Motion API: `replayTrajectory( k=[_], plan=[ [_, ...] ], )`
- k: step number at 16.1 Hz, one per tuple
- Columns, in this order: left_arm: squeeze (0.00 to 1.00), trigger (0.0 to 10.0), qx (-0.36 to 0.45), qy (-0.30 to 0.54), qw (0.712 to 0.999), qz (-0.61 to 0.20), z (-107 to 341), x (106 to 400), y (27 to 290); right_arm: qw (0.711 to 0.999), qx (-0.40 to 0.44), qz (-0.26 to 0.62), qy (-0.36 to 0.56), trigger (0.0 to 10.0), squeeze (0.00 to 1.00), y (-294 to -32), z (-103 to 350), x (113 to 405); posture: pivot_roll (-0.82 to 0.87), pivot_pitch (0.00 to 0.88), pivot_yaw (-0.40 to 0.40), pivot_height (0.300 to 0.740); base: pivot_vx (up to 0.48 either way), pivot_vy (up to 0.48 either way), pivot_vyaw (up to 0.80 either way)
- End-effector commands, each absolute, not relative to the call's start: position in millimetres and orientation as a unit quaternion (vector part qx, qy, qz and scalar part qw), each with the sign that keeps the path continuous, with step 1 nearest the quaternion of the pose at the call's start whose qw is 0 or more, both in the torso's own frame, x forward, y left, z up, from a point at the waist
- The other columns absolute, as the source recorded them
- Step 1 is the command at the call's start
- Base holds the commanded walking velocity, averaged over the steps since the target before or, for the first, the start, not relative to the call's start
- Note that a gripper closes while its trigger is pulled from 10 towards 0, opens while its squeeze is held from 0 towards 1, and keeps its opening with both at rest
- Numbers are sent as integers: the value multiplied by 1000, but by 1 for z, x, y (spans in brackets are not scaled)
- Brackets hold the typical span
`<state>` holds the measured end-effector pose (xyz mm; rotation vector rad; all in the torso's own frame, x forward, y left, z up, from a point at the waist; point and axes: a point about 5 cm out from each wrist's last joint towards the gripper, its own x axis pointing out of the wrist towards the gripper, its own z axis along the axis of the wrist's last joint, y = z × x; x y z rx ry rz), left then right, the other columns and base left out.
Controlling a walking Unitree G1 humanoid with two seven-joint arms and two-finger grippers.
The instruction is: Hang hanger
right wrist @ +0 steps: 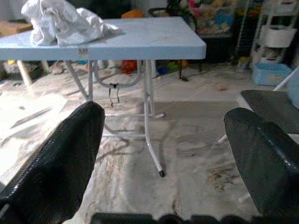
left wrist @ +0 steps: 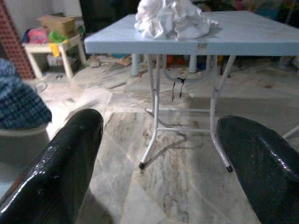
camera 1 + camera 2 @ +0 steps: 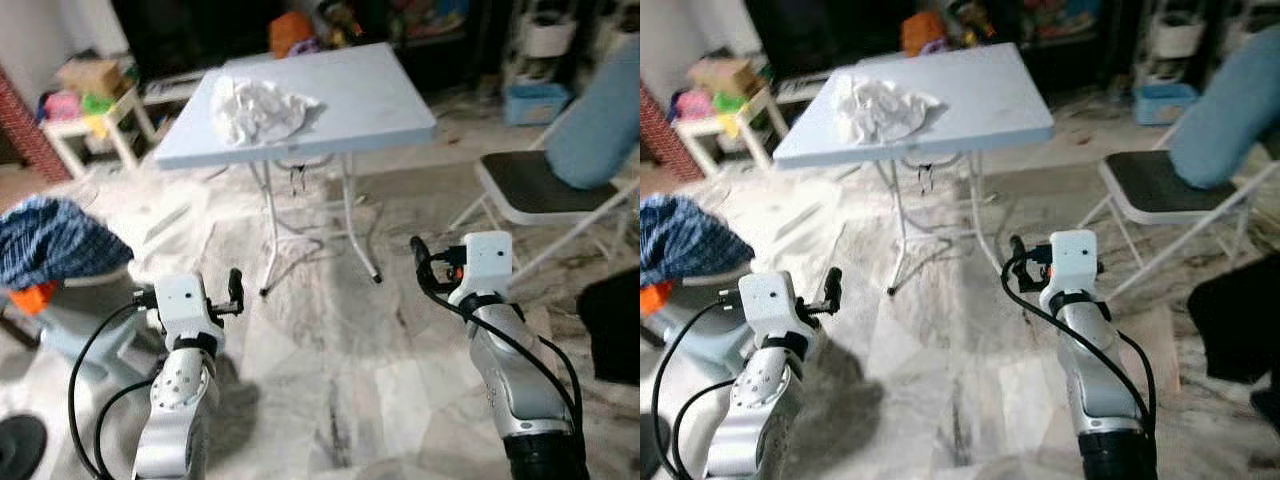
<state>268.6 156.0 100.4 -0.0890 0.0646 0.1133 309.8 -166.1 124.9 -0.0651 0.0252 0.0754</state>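
Observation:
A light blue folding table (image 3: 370, 100) stands ahead of me on the marble floor, with a crumpled white cloth (image 3: 258, 108) on its near left part. Under the tabletop a thin dark hooked thing (image 2: 178, 87) hangs from the frame; I cannot tell what it is. My left gripper (image 2: 161, 120) is held low in front of me, open, with nothing between its fingers. My right gripper (image 1: 167, 113) is at the same height, open and empty too. Both point toward the table's legs, well short of them.
A folding chair (image 3: 545, 190) with a blue cushion (image 3: 600, 120) stands at the right. At the left are a blue checked cloth (image 3: 55, 240) on a low stool, and a small white side table (image 3: 95, 125) with boxes. Clutter and shelves line the back wall.

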Motion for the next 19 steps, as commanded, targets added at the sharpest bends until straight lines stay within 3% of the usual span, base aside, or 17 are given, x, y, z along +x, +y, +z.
replayTrajectory(
  k=[1,7,13,19],
  plan=[
    [0,10000,-36,33,996,72,102,269,168,998,-23,54,-6,10000,0,-154,134,315,-55,0,131,740,0,480,0],
    [0,10000,-41,27,996,80,103,269,163,998,-14,59,-11,10000,0,-154,137,318,-46,0,108,740,0,480,0],
    [0,10000,-43,5,996,74,106,271,160,996,-29,84,-29,10000,0,-146,141,316,-53,0,75,740,0,0,0],
    [0,10000,-33,-45,992,115,116,286,168,985,-83,145,-33,10000,0,-137,156,335,-12,0,-130,740,0,0,0]
  ],
)
